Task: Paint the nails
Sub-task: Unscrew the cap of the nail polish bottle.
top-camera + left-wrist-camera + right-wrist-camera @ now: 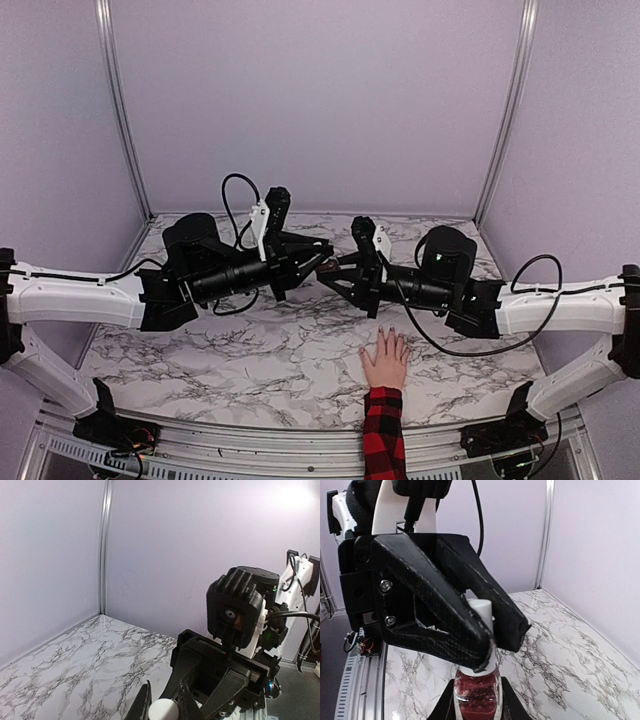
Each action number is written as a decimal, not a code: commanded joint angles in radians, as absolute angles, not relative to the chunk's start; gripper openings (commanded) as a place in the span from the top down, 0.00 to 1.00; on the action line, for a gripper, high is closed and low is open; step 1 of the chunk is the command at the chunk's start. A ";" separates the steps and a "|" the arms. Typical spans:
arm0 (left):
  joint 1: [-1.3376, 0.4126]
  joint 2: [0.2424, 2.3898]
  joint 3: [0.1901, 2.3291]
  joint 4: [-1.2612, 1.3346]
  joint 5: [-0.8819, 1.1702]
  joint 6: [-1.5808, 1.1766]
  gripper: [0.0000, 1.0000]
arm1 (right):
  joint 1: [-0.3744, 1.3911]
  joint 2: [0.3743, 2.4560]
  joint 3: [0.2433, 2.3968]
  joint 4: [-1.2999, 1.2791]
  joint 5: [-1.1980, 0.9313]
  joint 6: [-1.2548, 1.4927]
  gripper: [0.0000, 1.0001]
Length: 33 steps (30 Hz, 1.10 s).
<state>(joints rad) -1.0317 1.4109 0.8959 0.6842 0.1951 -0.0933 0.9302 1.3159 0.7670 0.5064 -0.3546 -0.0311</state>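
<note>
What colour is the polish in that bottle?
Dark red; the bottle shows best in the right wrist view.

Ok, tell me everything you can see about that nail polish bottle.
The nail polish bottle is small clear glass holding dark red, glittery polish, topped by a white cap. The right gripper is shut on the glass body; the left gripper is shut on the white cap. It hangs between them above the marble table.

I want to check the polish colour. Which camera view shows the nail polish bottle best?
The right wrist view: the bottle shows its red polish and white cap up close. The left wrist view shows only the cap. In the top view it is too small to tell.
</note>
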 commanded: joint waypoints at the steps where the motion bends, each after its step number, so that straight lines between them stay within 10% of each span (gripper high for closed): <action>1: -1.040 1.456 0.935 0.680 -0.021 -0.161 1.00 | 0.918 1.326 0.761 0.557 -0.066 0.025 1.00; 22: -1.115 1.608 1.053 0.590 -0.532 -0.430 1.00 | 0.923 1.439 0.802 0.590 0.146 0.055 1.00; 33: -1.071 1.451 0.967 0.590 -0.220 -0.167 0.41 | 0.915 1.403 0.786 0.579 -0.120 0.016 1.00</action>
<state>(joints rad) -1.1065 1.5620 1.0111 0.5919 -0.3824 -0.3004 0.9249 1.4437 0.7692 0.5671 -0.0177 0.0227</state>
